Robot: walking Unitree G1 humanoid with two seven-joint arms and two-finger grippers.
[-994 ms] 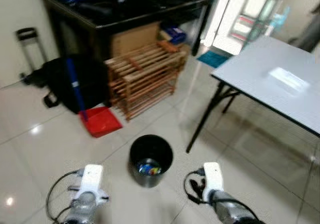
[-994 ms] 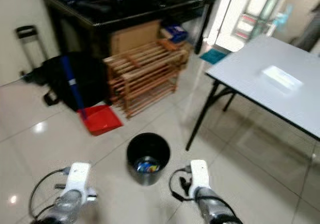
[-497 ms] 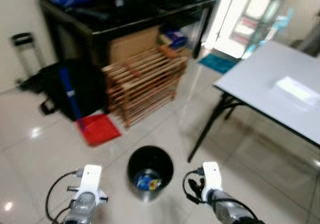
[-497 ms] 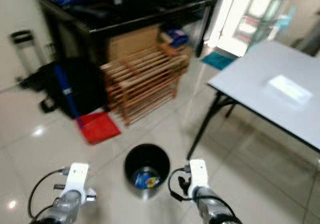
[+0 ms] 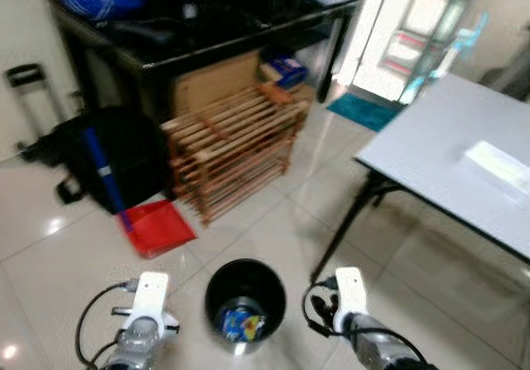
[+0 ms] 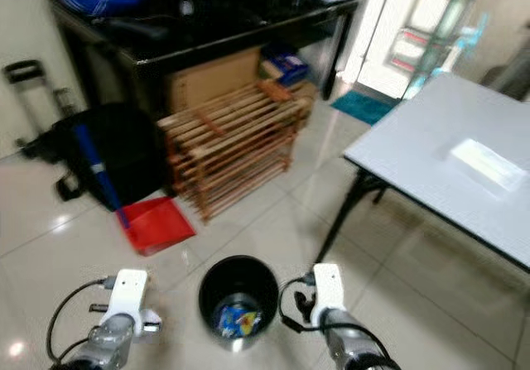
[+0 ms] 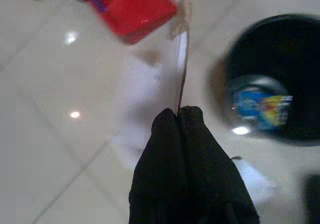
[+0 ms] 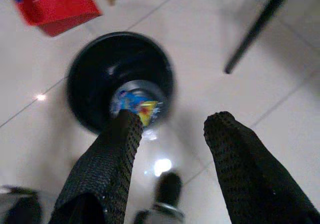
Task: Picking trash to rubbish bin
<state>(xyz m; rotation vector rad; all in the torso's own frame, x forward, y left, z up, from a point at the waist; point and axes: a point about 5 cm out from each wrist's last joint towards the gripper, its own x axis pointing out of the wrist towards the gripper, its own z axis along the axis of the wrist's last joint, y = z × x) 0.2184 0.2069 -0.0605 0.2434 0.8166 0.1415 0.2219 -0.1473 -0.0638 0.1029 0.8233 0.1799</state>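
In the left wrist view the left end effector (image 7: 178,115) is closed, its black fingers pinching the edge of a thin, pale, flat scrap (image 7: 181,63) whose long axis runs straight on from the fingertips. The black rubbish bin (image 5: 245,300) stands low in the middle of the left eye frame, between the two arms, just to the right of the left arm. The right end effector (image 8: 172,124) hangs beside the bin with fingers spread and empty, so the left arm carries the trash and the drop looks to be a short move rightward.

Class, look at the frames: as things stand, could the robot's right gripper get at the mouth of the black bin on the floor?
Probably yes. The right gripper is open and hangs just beside the black bin, whose top is uncovered. Nothing lies between them; the table leg stands off to the far side.
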